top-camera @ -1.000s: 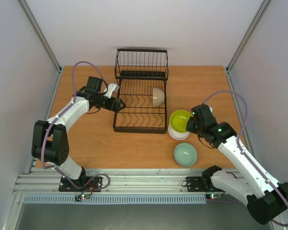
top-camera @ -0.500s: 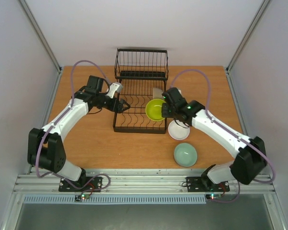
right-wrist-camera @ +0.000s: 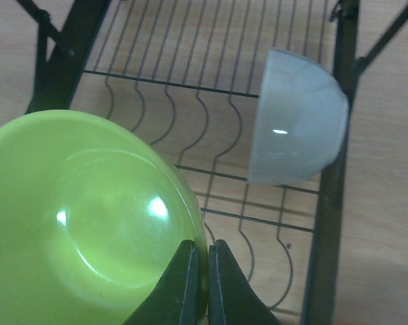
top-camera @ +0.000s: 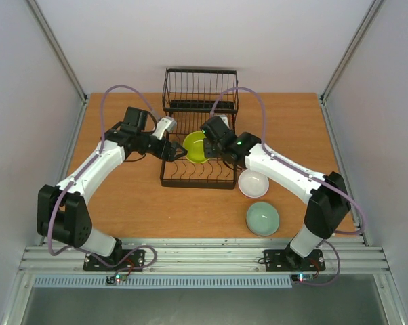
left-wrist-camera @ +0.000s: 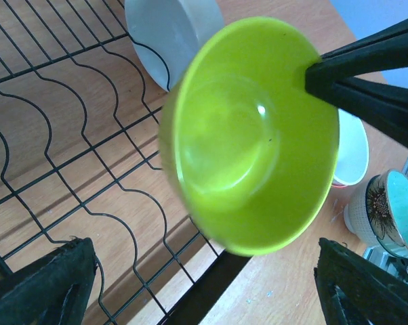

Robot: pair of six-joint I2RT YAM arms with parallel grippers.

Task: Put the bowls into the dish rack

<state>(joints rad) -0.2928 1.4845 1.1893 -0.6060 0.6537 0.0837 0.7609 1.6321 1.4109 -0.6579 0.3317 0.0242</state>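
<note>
The black wire dish rack (top-camera: pixel 198 172) stands mid-table. My right gripper (top-camera: pixel 208 143) is shut on the rim of the yellow-green bowl (top-camera: pixel 195 147) and holds it tilted above the rack's base prongs; the rim sits pinched between the fingers in the right wrist view (right-wrist-camera: pixel 207 261). A pale bowl (right-wrist-camera: pixel 299 128) stands on edge in the rack's right side, also visible in the left wrist view (left-wrist-camera: pixel 170 34). My left gripper (top-camera: pixel 172 149) is open and empty at the rack's left edge, facing the yellow-green bowl (left-wrist-camera: pixel 251 135).
A white bowl (top-camera: pixel 253 183) and a pale celadon bowl (top-camera: pixel 263 219) sit on the table right of the rack. The rack's taller basket section (top-camera: pixel 200 88) is at the far end. Cage posts stand at the table's corners.
My right arm carried the yellow-green bowl from the table's right side leftward over the rack. My left gripper stayed at the rack's left edge.
</note>
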